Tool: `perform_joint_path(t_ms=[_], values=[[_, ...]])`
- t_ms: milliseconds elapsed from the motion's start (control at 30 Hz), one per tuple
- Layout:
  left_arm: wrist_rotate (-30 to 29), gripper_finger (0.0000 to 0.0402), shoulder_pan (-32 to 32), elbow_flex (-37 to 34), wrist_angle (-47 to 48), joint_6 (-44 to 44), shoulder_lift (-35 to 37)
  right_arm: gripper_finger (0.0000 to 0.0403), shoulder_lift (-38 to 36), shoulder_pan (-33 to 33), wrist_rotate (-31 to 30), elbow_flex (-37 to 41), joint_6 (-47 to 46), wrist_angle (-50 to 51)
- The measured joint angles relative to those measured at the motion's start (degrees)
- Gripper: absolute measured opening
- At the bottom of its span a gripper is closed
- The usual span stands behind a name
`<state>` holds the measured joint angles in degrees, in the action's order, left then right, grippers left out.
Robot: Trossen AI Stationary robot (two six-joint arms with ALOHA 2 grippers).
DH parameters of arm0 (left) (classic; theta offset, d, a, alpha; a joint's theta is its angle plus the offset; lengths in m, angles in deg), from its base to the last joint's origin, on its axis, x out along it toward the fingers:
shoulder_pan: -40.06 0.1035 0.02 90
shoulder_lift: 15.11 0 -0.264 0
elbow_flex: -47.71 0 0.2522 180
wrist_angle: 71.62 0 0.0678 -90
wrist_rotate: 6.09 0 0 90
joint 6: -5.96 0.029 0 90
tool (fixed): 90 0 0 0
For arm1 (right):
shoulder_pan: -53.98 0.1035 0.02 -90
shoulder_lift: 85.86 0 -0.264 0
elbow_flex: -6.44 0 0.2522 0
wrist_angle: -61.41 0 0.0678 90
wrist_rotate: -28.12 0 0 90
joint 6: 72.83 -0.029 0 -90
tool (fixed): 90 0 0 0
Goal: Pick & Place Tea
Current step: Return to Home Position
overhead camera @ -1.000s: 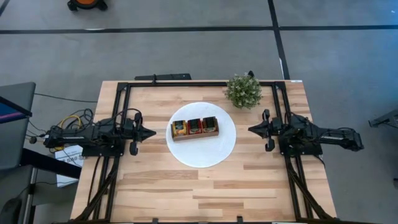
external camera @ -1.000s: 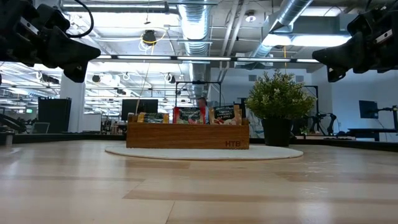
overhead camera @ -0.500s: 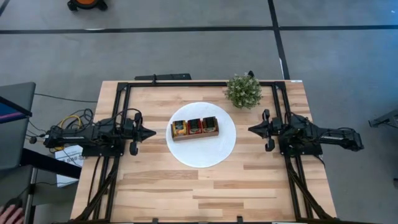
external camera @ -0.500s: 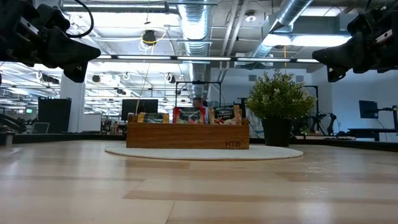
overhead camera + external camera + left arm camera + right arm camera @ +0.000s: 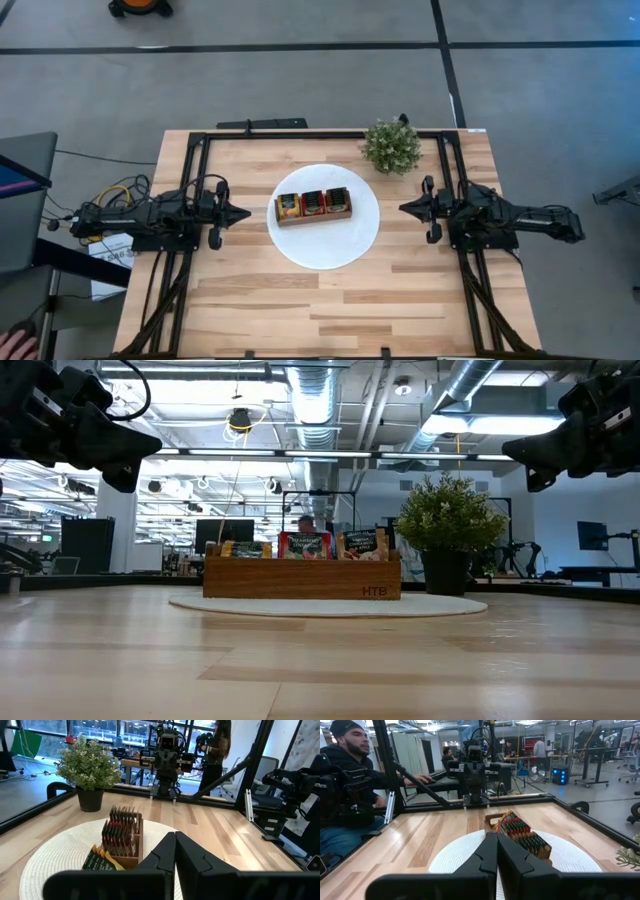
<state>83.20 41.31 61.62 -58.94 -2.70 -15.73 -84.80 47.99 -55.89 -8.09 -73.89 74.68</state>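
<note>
The tea sachets (image 5: pixel 313 203) stand upright in a narrow wooden three-compartment box (image 5: pixel 300 577) that rests on a white woven disc (image 5: pixel 322 245) at the table's middle. Yellow ones fill the left compartment, red and dark ones the other two (image 5: pixel 120 834) (image 5: pixel 519 831). My left gripper (image 5: pixel 245 212) hovers shut, level, left of the disc and above the table. My right gripper (image 5: pixel 403 208) hovers shut, level, right of the disc. Both point at the box from a distance.
A small green potted plant (image 5: pixel 391 146) stands at the far right of the disc. A black frame (image 5: pixel 300 134) runs along the table's edges. A person sits beyond the table's left side (image 5: pixel 345 780). Bare wood lies near the front edge (image 5: pixel 320 310).
</note>
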Motion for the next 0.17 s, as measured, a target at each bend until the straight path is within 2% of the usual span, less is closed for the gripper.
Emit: perform_joint_path(t_ms=[167], values=[[0.0,0.0000,0.0,0.0,0.0,0.0,0.0,0.0000,0.0,0.0,0.0,0.0,0.0,0.0]])
